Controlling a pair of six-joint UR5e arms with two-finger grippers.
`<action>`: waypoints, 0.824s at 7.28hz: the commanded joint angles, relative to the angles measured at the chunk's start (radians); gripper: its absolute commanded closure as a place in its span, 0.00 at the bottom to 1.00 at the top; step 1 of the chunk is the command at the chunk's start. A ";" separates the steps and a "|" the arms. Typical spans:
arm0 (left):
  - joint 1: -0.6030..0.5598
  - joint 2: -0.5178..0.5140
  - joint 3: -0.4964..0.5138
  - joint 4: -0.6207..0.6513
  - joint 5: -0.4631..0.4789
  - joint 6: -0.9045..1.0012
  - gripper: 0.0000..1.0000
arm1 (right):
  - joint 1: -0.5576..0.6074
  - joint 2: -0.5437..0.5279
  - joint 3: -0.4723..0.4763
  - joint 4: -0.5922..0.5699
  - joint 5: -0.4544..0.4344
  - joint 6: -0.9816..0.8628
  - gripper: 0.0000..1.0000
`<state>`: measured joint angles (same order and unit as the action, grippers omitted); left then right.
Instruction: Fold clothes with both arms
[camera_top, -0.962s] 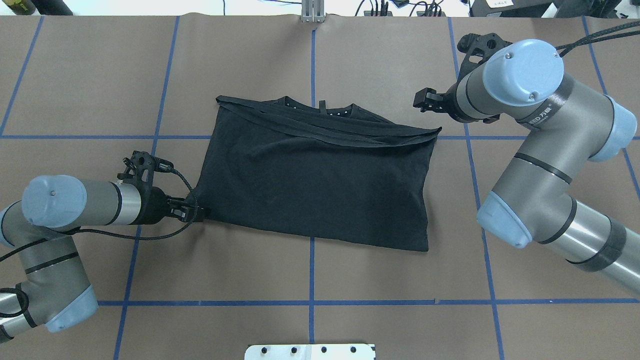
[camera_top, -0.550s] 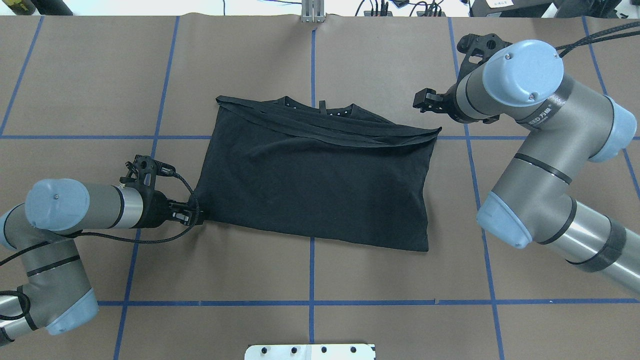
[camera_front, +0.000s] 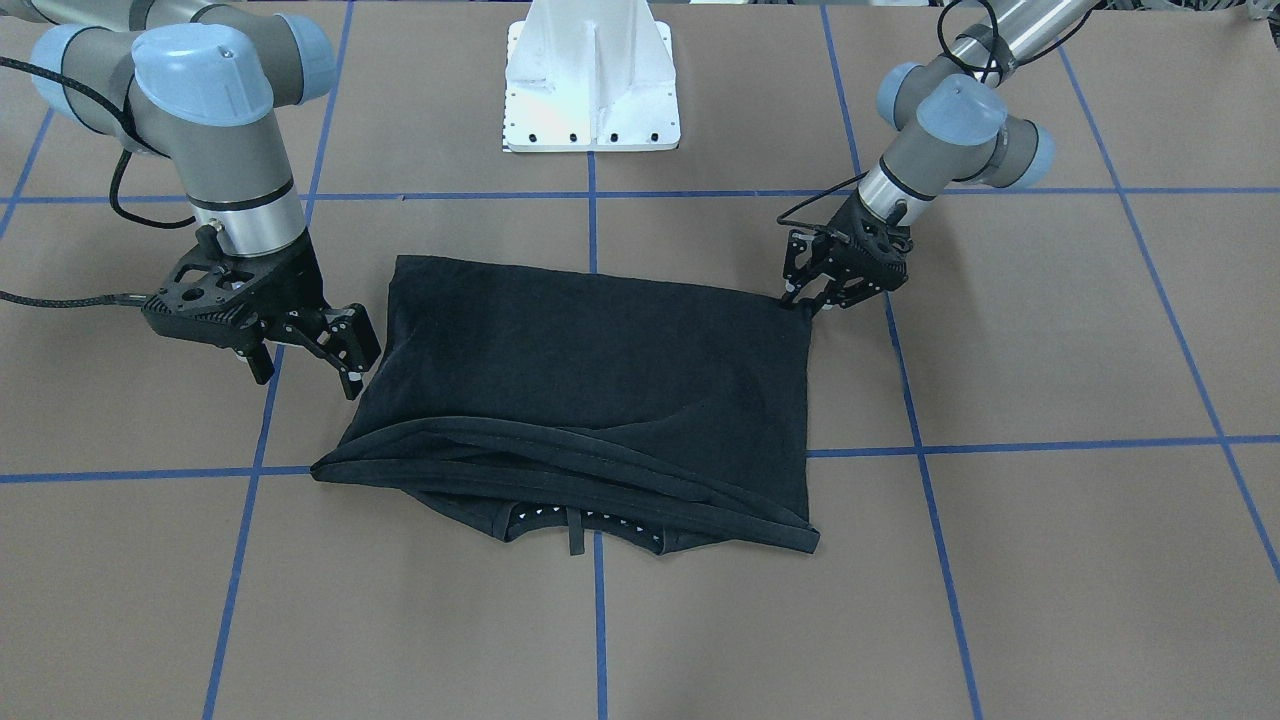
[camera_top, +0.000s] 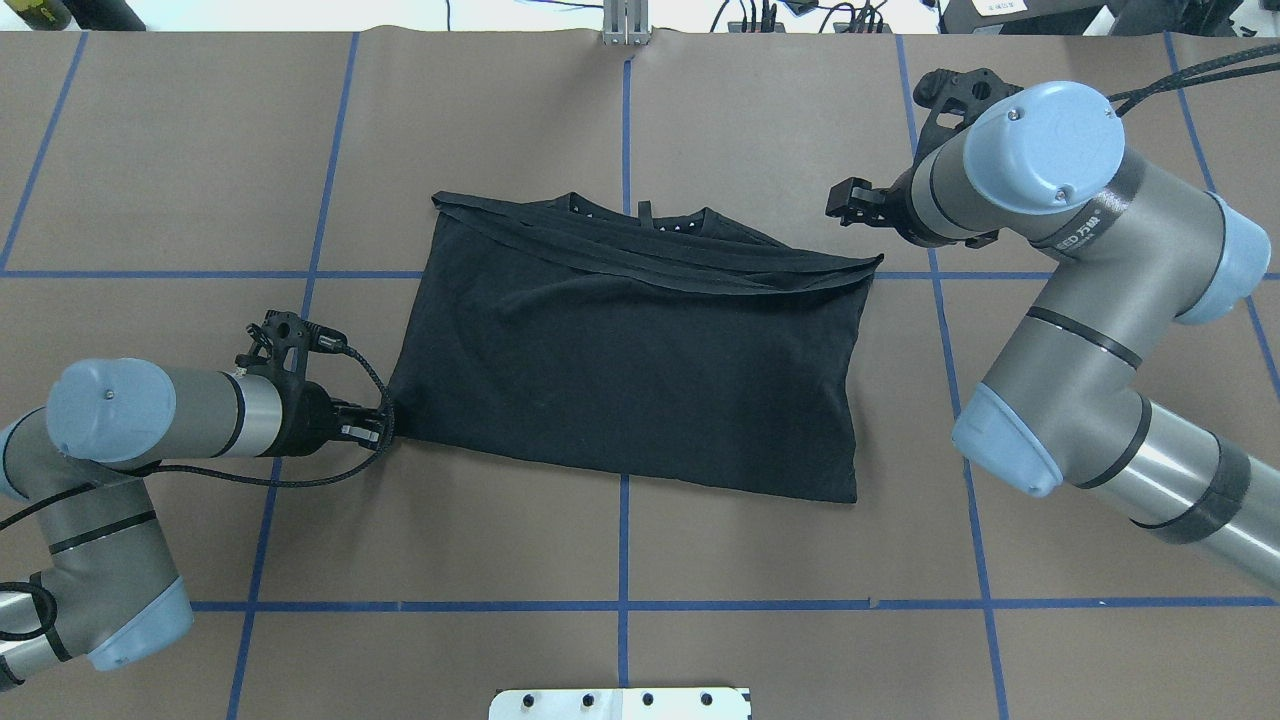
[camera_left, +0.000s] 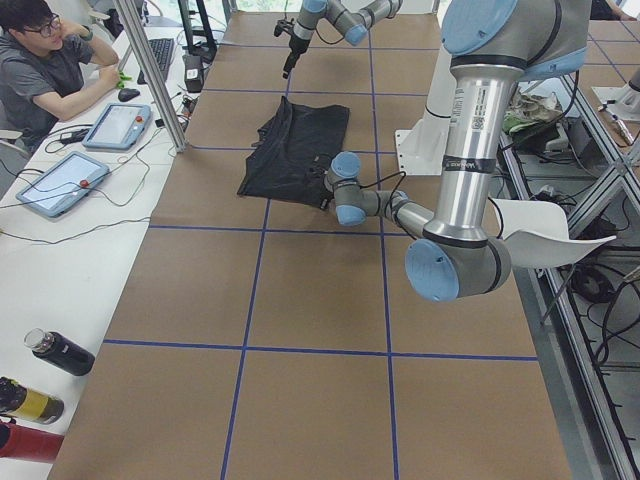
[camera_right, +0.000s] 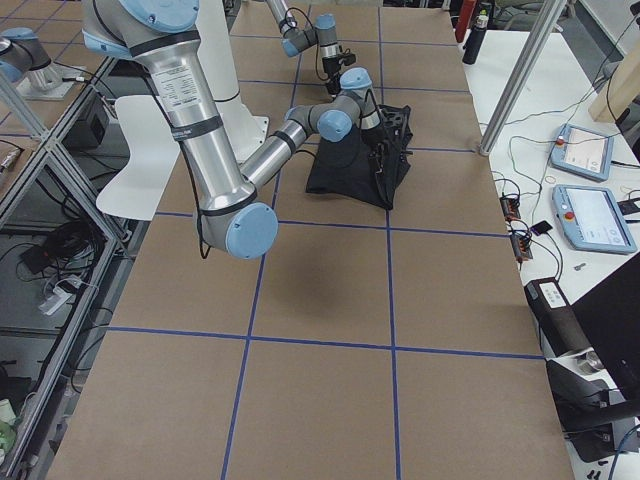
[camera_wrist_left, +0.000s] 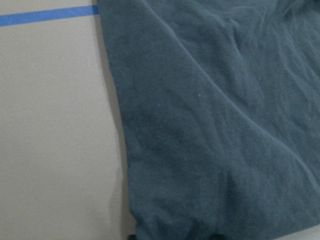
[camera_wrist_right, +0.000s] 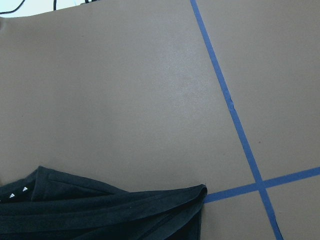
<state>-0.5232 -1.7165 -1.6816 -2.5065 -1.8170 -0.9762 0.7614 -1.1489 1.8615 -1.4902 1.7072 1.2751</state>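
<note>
The black T-shirt (camera_top: 620, 370) lies folded into a rough rectangle on the table, collar side toward the far edge (camera_front: 590, 380). My left gripper (camera_top: 380, 430) is low at the shirt's near-left corner and closing on it (camera_front: 808, 300). The left wrist view is mostly filled with dark cloth (camera_wrist_left: 215, 125). My right gripper (camera_top: 840, 205) hangs open just off the shirt's far-right corner, touching nothing (camera_front: 305, 370). That corner and the shirt's far edge show in its wrist view. The shirt's printed front is hidden.
Blue tape lines (camera_top: 624, 600) cross the brown table cover. The white mounting block (camera_front: 592, 80) stands at the robot's side of the table. A person (camera_left: 45, 60) sits at a side bench with tablets (camera_right: 585, 150) and bottles (camera_left: 60, 352).
My left gripper has begun to close on the shirt's near-left corner. The right arm has not moved.
</note>
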 joint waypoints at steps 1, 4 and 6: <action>-0.012 0.002 -0.007 0.002 -0.001 0.008 1.00 | -0.002 0.000 -0.004 0.004 0.002 0.000 0.00; -0.183 -0.002 0.014 0.021 -0.013 0.249 1.00 | -0.010 0.002 -0.005 0.005 0.002 0.000 0.00; -0.344 -0.068 0.141 0.052 -0.022 0.402 1.00 | -0.017 0.003 -0.005 0.005 -0.001 0.001 0.00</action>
<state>-0.7709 -1.7404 -1.6214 -2.4693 -1.8346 -0.6684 0.7490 -1.1471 1.8565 -1.4850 1.7082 1.2750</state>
